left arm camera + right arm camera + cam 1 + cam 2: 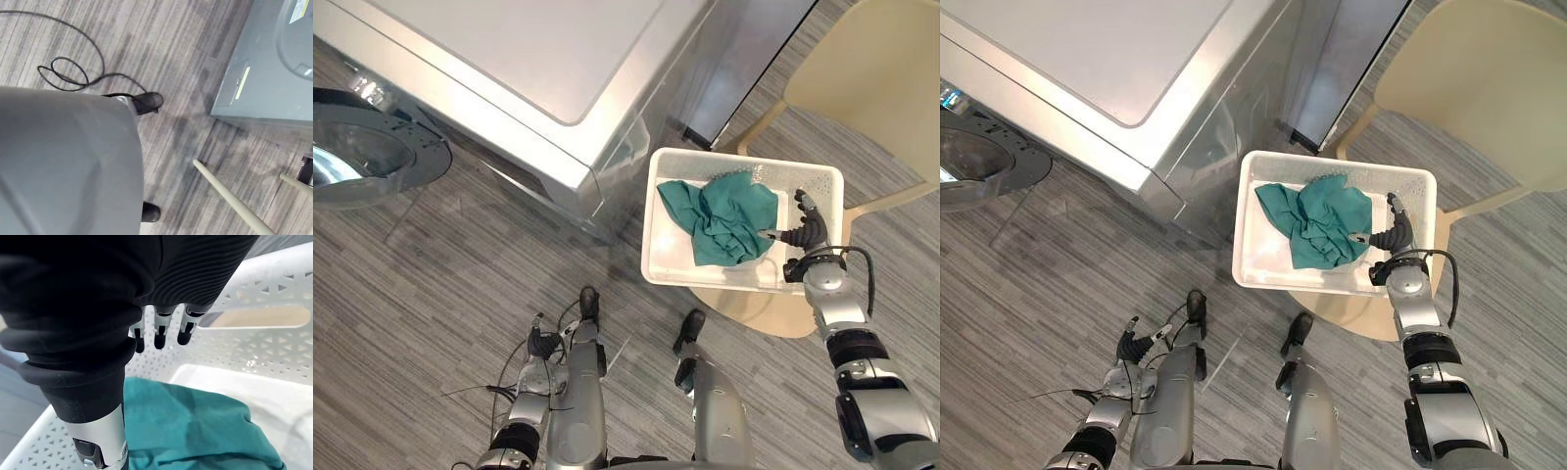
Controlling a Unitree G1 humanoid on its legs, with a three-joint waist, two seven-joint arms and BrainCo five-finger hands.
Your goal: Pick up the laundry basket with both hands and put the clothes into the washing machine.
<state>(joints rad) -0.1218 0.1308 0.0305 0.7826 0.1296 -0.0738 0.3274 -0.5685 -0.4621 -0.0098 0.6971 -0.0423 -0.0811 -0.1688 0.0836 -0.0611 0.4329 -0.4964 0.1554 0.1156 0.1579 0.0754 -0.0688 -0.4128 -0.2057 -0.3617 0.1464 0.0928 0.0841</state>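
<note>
A white perforated laundry basket (744, 161) rests on the round seat of a beige chair (756, 311), in front of me and to the right. A crumpled teal cloth (724, 220) lies inside it. My right hand (806, 235) is at the basket's right end, over its inside, open, with its thumb pointing toward the cloth. In the right wrist view its fingers (160, 335) hang relaxed in front of the basket wall (274, 352), just above the teal cloth (195, 426), holding nothing. My left hand (540, 345) hangs low at my left side, open and empty.
The silver washing machine (509, 59) stands at the back left, with its round door (362, 157) swung open at the far left. The chair's beige backrest (881, 78) rises behind the basket. Grey striped floor lies between the machine and the chair.
</note>
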